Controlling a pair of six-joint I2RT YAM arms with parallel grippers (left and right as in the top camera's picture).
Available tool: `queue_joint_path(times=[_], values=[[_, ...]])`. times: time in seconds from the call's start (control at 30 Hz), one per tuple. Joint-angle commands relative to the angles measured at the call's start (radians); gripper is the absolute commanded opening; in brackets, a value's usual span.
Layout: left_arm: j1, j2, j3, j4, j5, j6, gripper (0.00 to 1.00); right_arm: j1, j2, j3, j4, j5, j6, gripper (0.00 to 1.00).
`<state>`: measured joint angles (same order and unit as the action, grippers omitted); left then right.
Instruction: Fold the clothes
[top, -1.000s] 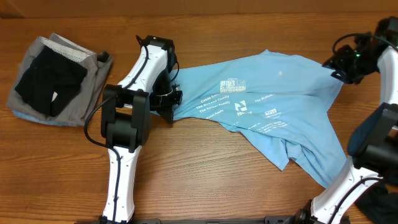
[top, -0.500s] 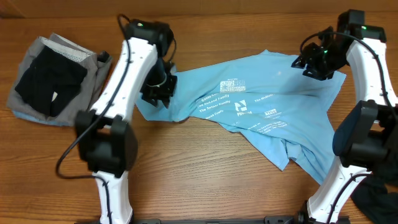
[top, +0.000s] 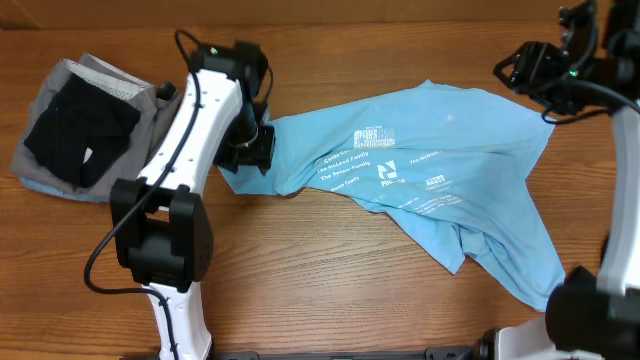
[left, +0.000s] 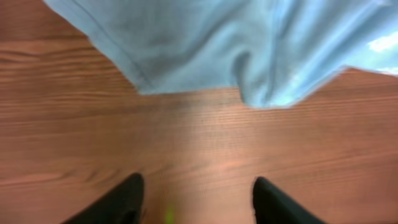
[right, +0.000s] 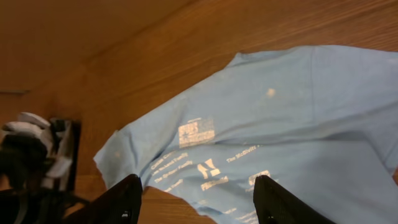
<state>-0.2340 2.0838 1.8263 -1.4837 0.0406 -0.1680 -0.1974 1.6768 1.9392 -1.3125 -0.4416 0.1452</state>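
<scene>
Overhead: soft light-blue T-shirt with white lettering (top: 440, 170) lies crumpled across the wooden counter (top: 320, 290). Grey-and-black garment pile (top: 80, 125) sits far left.
Left wrist: left end effector (left: 196, 202) open, empty, shirt hem just ahead.
Right wrist: right end effector (right: 196, 202) open, empty, above the shirt.
Shirt is probably limp, light and prone to bunching, so pinch the hem corners.

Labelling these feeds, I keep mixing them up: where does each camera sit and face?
Overhead: above the table, facing straight down on the T-shirt; both arms show.
Left wrist: on the left arm, facing down at the table and the T-shirt's edge; open jaws below.
Right wrist: raised, facing across the lettering toward the left arm; open jaws below.
All three share the T-shirt.
</scene>
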Motion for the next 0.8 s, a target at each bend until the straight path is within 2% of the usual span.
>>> queue_joint_path(times=[0.0,0.17,0.4,0.43,0.5,0.57,0.6,0.77], values=[[0.014,0.018,-0.117,0.093,0.011,-0.102,0.65,-0.006,-0.01,0.005,-0.028,-0.005,-0.003,0.62],[0.05,0.02,-0.236,0.304,0.083,-0.106,0.67,-0.006,-0.009,0.004,-0.071,-0.005,-0.003,0.62],[0.052,0.022,-0.357,0.475,0.06,-0.101,0.63,-0.006,-0.008,0.004,-0.081,0.066,0.029,0.63],[0.052,0.022,-0.373,0.493,0.06,-0.101,0.59,-0.006,-0.008,0.004,-0.084,0.087,0.039,0.63],[0.052,0.022,-0.401,0.516,0.059,-0.096,0.42,-0.006,-0.008,0.004,-0.086,0.122,0.042,0.64],[0.053,0.022,-0.412,0.504,0.045,-0.094,0.12,-0.006,-0.004,0.004,-0.085,0.16,0.068,0.66],[0.055,0.022,-0.41,0.487,0.035,-0.094,0.04,-0.006,0.001,0.004,-0.085,0.18,0.078,0.67],[0.127,0.015,-0.353,0.303,-0.134,-0.16,0.04,-0.006,0.048,-0.023,-0.086,0.221,0.095,0.68]])
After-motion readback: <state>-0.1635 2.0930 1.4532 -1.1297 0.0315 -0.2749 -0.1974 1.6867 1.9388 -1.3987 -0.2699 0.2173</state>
